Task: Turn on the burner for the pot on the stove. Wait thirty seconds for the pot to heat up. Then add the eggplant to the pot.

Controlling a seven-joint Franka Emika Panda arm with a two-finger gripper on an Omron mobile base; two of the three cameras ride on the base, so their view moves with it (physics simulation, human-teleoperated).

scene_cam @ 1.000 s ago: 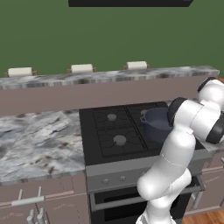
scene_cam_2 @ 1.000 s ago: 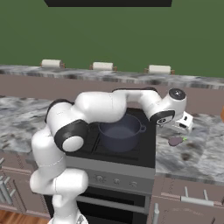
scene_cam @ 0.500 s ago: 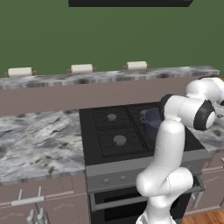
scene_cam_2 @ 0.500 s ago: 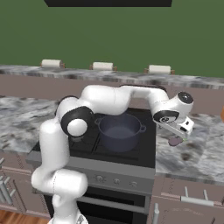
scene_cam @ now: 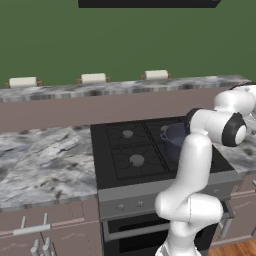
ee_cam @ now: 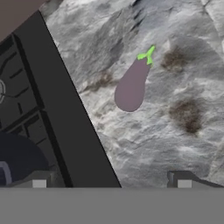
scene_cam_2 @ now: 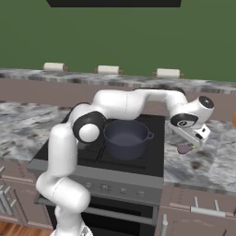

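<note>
The dark blue-grey pot (scene_cam_2: 126,138) stands on the front right burner of the black stove (scene_cam_2: 87,154); in the left base view the pot (scene_cam: 173,136) is half hidden behind my arm. The purple eggplant (scene_cam_2: 185,148) lies on the marble counter just right of the stove. My gripper (scene_cam_2: 195,136) hangs a little above it, open, with nothing between its fingers. In the hand view the eggplant (ee_cam: 131,86) lies ahead of the open gripper (ee_cam: 110,181), green stem pointing away, with the stove (ee_cam: 48,113) and the pot rim (ee_cam: 17,162) at the left.
Grey marble counter (scene_cam_2: 203,166) with brown flecks runs on both sides of the stove. Small knobs (scene_cam_2: 105,188) line the grey front panel. A raised back ledge carries three pale rolls (scene_cam: 93,78). My arm arches over the pot.
The arm has stretched further right and the hand has sunk slightly toward the eggplant. Pot and eggplant have not moved; the jaws stay open.
</note>
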